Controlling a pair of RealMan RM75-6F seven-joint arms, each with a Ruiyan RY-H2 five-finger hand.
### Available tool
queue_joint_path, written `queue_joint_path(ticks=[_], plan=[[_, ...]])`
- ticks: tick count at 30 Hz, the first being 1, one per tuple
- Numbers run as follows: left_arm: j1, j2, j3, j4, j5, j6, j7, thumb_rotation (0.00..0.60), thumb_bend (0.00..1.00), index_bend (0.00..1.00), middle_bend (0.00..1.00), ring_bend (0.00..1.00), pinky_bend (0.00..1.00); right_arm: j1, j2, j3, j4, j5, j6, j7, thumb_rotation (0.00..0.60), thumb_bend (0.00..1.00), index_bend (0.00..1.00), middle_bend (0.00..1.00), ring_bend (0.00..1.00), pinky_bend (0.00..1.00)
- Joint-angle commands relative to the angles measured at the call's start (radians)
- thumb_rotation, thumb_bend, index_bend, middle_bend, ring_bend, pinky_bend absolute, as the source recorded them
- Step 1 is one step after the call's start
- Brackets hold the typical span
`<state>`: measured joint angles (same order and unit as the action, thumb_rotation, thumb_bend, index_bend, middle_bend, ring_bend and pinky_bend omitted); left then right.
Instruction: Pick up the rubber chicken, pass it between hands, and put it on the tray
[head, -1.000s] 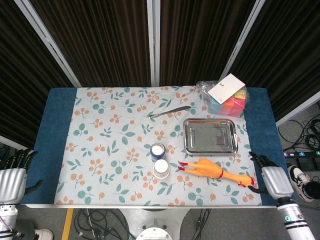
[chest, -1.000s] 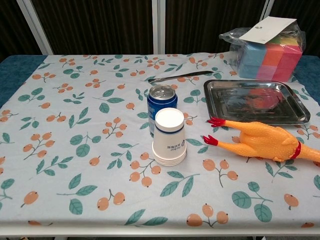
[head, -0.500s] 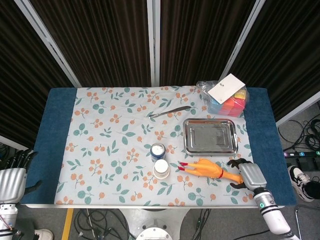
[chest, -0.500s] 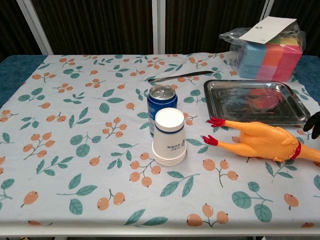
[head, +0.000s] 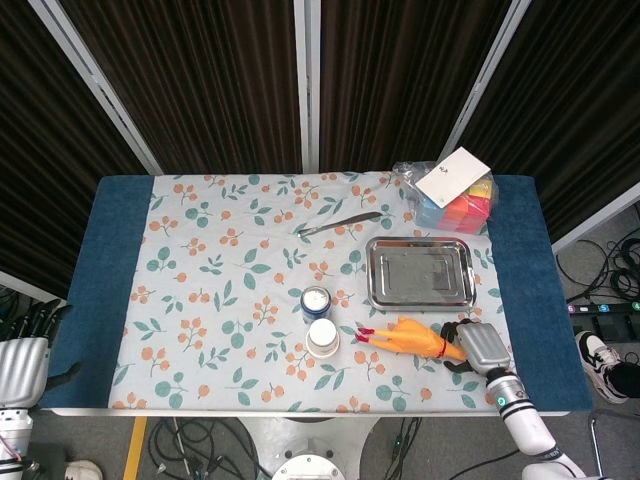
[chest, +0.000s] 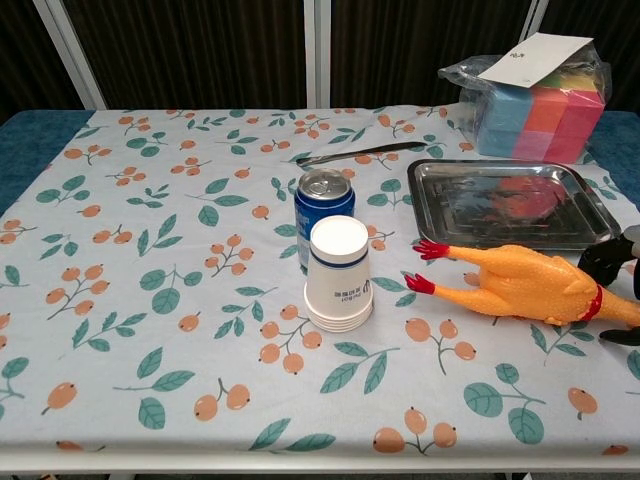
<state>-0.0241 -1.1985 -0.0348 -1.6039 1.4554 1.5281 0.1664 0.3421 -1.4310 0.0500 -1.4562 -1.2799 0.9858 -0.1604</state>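
The orange rubber chicken (head: 408, 337) (chest: 520, 285) lies on the floral cloth just in front of the metal tray (head: 420, 272) (chest: 505, 203), red feet to the left, head to the right. My right hand (head: 478, 347) (chest: 612, 290) is at its head end. Dark fingers (chest: 603, 262) reach over the red-collared neck and the thumb (chest: 624, 337) lies below the head, still apart. The chicken rests on the table. My left hand (head: 22, 362) hangs off the table's near left corner, fingers spread, holding nothing; the chest view does not show it.
A blue can (head: 315, 301) (chest: 324, 202) and a stack of paper cups (head: 323, 338) (chest: 339, 272) stand left of the chicken. A bag of coloured blocks (head: 455, 196) (chest: 535, 103) sits behind the tray. A metal utensil (head: 337, 224) (chest: 360, 154) lies at the far middle.
My right hand has moved left from the table's right edge onto the chicken's head end. The chicken has shifted slightly. The left hand has hardly moved.
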Motion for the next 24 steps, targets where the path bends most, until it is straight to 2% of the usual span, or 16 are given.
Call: queue_joint_path(ticks=[1,4,9,16,19,24], plan=[[0.0,0.0,0.001,0.002,0.001,-0.002,-0.003,0.6,0.14,0.23,0.22,0.14,0.21,0.004,-0.007,0.008,0.008,0.008,0.008,-0.003,0.6,0.19,0.54,0.52,0.41,0.58],[-0.001,0.001,0.002,0.003,0.002,-0.005,-0.007,0.6,0.14,0.23,0.22,0.14,0.21,0.009,-0.009,0.016,0.01,0.01,0.014,-0.001,0.6,0.27,0.61,0.54,0.47,0.72],[-0.009,0.014,-0.001,-0.009,0.025,-0.003,-0.045,0.6,0.14,0.23,0.22,0.14,0.21,0.019,0.028,0.024,-0.007,-0.042,0.051,0.021,0.6,0.31,0.76,0.63,0.59,0.88],[-0.044,0.072,-0.017,-0.067,0.12,0.022,-0.167,0.6,0.13,0.23,0.22,0.14,0.21,0.064,0.211,0.018,-0.097,-0.197,0.067,0.124,0.6,0.31,0.91,0.71,0.69,0.97],[-0.076,0.116,-0.029,-0.103,0.159,0.011,-0.255,0.6,0.13,0.23,0.22,0.14,0.21,0.079,0.298,0.033,-0.15,-0.235,0.086,0.161,0.6,0.31,0.94,0.73,0.71,0.99],[-0.169,0.185,-0.071,-0.148,0.178,-0.066,-0.459,0.6,0.13,0.23,0.22,0.14,0.21,0.119,0.423,0.074,-0.24,-0.268,0.094,0.232,0.6,0.3,0.95,0.74,0.72,1.0]])
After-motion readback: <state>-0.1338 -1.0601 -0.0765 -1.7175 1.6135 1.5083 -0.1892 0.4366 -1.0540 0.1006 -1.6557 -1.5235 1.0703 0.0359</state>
